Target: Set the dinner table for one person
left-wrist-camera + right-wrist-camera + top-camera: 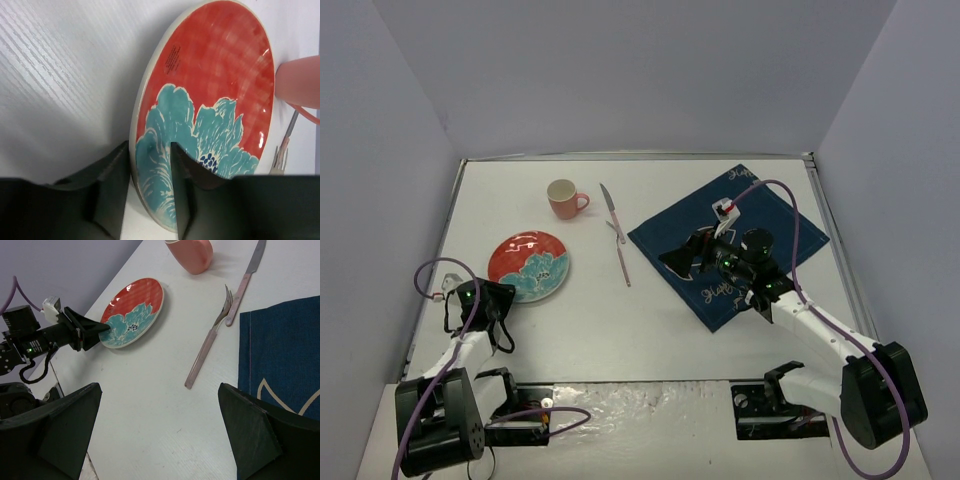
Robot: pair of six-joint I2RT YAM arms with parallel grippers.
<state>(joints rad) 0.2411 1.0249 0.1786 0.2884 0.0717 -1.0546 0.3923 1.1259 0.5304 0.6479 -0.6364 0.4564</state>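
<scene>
A red plate with a teal flower [528, 265] lies at the left of the white dinner table [620, 330]. My left gripper [508, 298] reaches it from the near side. In the left wrist view the gripper [149, 150] is closing on the plate [215, 85], one finger under the rim and the other on the painted face. The right wrist view shows the same gripper at the plate [132, 312]. My right gripper [685, 252] hovers open at the left edge of the navy cloth [780, 225]. Nothing is held between its fingers [160, 390].
A pink cup [563, 198] stands behind the plate. A pink-handled knife [612, 212] and fork [621, 255] lie between the plate and the cloth, the fork's tines beside the knife handle. The table's metal rim [440, 250] runs just left of the plate. Grey walls enclose the table.
</scene>
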